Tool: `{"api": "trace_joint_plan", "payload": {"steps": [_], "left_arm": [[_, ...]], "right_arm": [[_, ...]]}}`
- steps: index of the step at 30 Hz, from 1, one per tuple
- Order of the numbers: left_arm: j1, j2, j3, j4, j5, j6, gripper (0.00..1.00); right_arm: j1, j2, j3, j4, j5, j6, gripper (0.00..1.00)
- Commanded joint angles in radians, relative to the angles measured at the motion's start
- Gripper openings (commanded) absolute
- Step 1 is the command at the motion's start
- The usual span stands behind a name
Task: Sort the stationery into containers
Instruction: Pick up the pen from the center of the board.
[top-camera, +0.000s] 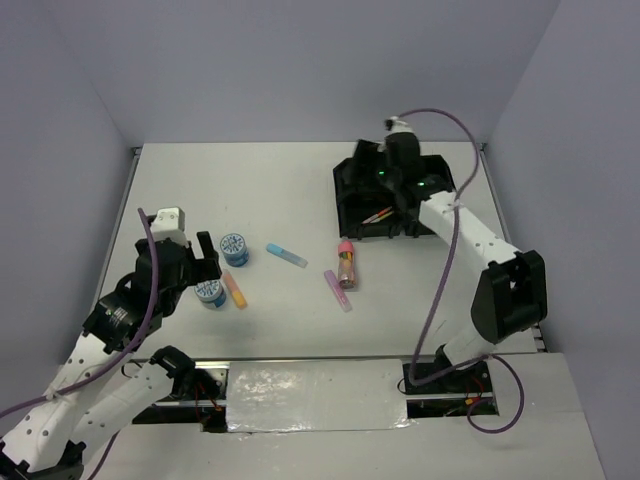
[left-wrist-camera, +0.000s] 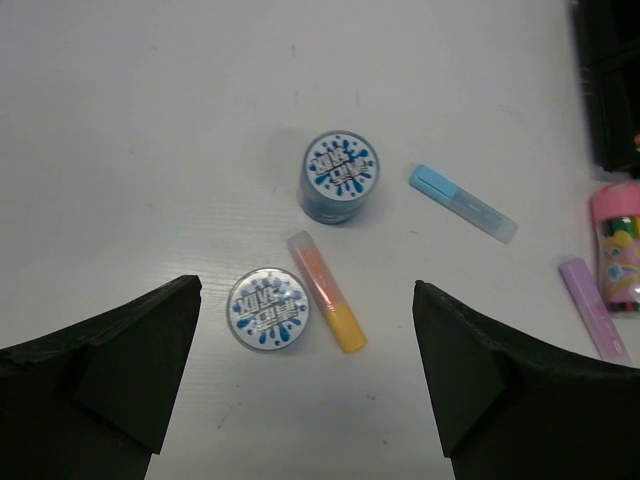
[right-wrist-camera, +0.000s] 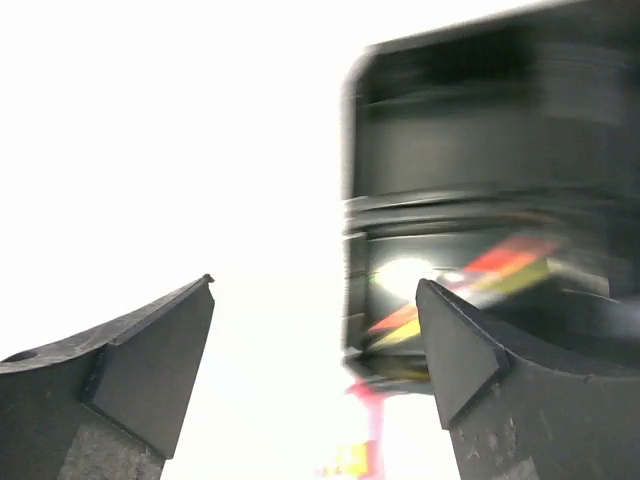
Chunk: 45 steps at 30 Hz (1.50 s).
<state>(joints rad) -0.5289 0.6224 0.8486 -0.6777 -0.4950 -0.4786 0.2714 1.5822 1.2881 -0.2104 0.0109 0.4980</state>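
Above tray (top-camera: 345, 200) — right gripper (right-wrist-camera: 315, 285) spread wide.

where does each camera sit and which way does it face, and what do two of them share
Top external: high behind the bases, looking down on the table; left arm and right arm both show.
Left wrist: on the left arm, facing down at two round tubs, an orange marker and a blue marker; the left gripper, open, frames the bottom.
Right wrist: blurred, facing the black tray and pens inside; right gripper open below.
Shared: top and left wrist both show tubs and markers.
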Motion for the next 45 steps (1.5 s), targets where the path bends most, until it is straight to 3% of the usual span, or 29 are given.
{"api": "trace_joint_plan", "payload": {"steps": [1,7,11,18,38,45], "left_arm": [[0.039,-0.003,0.032,-0.036,-0.128,-0.064,0.99],[0.079,-0.047,0.015,0.003,-0.076,-0.037,0.99],[0.093,-0.052,0.017,0.003,-0.071,-0.034,0.99],[0.106,-0.049,0.012,0.012,-0.05,-0.025,0.99],[0.118,-0.036,0.009,0.032,0.001,0.0,0.99],[0.124,-0.038,0.009,0.035,0.016,0.006,0.99]], "right_arm": [[0.191,-0.056,0.098,-0.047,-0.056,-0.286,0.9],[0.452,-0.027,0.068,-0.182,0.046,-0.332,0.81],[0.514,0.022,0.027,-0.251,0.104,-0.26,0.75],[0.595,0.076,-0.038,-0.294,0.211,-0.225,0.75],[0.6,0.249,-0.056,-0.296,0.189,-0.219,0.75],[0.6,0.272,-0.053,-0.297,0.161,-0.208,0.65]]}}
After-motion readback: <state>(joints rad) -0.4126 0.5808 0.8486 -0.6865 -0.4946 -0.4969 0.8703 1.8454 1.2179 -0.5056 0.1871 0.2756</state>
